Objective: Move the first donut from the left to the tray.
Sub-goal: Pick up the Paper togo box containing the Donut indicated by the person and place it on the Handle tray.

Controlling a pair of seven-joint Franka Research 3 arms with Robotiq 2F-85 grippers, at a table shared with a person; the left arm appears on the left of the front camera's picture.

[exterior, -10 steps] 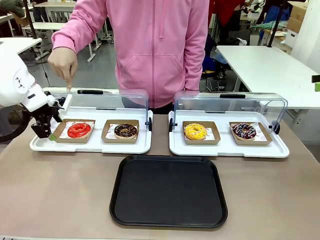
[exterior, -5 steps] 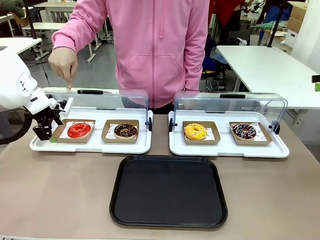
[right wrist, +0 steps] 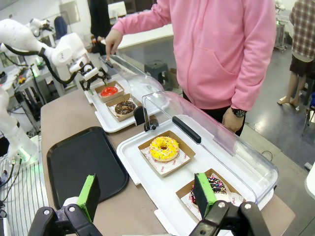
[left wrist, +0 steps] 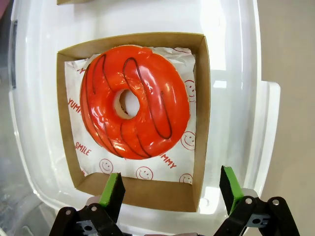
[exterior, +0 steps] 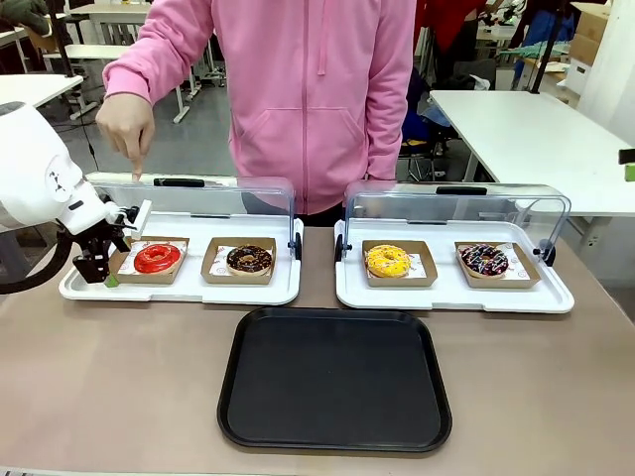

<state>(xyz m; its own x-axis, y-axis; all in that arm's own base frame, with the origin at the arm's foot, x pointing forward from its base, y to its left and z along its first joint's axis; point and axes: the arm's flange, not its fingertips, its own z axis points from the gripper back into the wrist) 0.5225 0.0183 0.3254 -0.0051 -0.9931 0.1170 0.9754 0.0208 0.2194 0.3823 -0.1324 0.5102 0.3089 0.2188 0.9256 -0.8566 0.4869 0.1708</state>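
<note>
Left gripper (exterior: 102,268) came nearer the red donut (exterior: 158,258), jaws spread at its box (exterior: 149,279) | donut lay ungripped on white tray (exterior: 179,295), apart from black tray (exterior: 334,436) | right gripper (right wrist: 147,194) jaws spread

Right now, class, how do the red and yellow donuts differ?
The red donut is glazed red with dark lines, the yellow donut yellow. The red donut lies in the left white tray, the yellow donut in the right white tray. The left pincer is by the red donut, not the yellow donut. Both: rings in brown holders.
</note>
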